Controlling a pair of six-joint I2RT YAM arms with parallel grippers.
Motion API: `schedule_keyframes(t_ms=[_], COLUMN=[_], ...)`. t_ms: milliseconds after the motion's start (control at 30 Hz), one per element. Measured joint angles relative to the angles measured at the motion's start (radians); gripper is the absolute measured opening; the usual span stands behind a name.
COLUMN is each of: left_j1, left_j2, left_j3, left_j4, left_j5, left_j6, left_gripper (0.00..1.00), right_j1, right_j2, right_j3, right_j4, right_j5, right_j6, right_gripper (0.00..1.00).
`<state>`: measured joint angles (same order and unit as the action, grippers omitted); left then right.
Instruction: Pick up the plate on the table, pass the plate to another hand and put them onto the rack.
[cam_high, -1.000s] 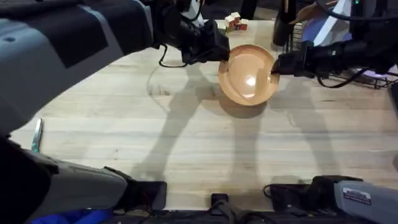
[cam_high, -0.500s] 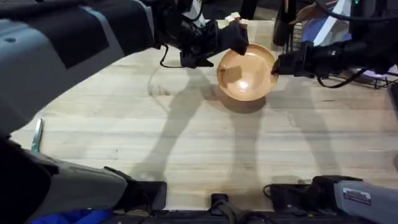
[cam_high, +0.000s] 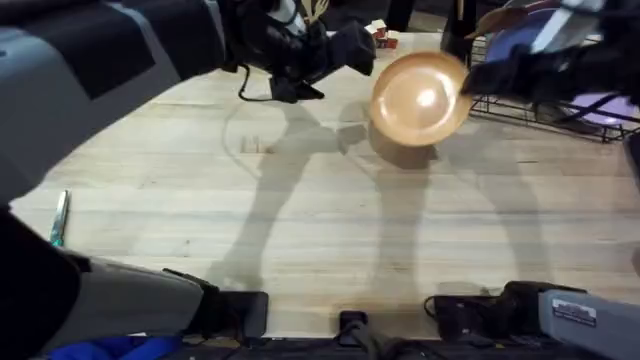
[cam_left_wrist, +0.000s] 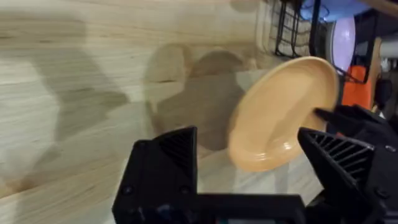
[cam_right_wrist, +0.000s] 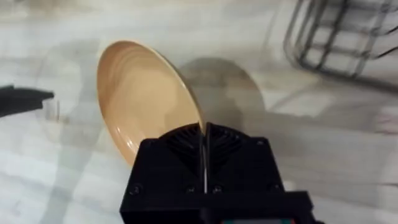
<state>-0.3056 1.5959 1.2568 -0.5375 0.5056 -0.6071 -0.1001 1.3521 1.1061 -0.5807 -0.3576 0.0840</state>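
Right claw (cam_right_wrist: 204, 149) clamping plate (cam_right_wrist: 146, 96) rim

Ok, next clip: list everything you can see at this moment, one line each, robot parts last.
plate: one, orange-tan, lifted off the table and tilted, its rim clamped by the right arm's jaws.
table: one, light wood planks, under the whole scene.
rack: one, black wire, far right of the table, beside the plate.
lilac plate: one, at the rack on the far right.
small blocks: a few, red and pale, at the table's far edge.
pen-like item: one, greenish, near the table's left edge.
left gripper: one, black, open, apart from the plate, to its left.
right gripper: one, black, shut on the plate's rim.
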Motion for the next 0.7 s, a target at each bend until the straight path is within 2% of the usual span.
schedule_keyframes(t_ms=[200, 400, 700], left_j1=[0.063, 0.114, 0.136], left_j2=[-0.025, -0.113, -0.137], left_j3=[0.0, 0.001, 0.001], left_j4=[-0.005, -0.029, -0.087], left_j5=[-0.008, -0.094, -0.214], left_j6=[0.021, 0.051, 0.083], left_gripper=[0.996, 0.996, 0.996], right_j1=[-0.092, -0.136, -0.19], right_j2=[0.0, 0.0, 0.0], right_j3=[0.137, 0.252, 0.337], right_j4=[0.006, 0.005, 0.125], right_j5=[0.007, 0.074, 0.189], right_j6=[-0.085, -0.236, -0.427], right_gripper=[0.03, 0.028, 0.028])
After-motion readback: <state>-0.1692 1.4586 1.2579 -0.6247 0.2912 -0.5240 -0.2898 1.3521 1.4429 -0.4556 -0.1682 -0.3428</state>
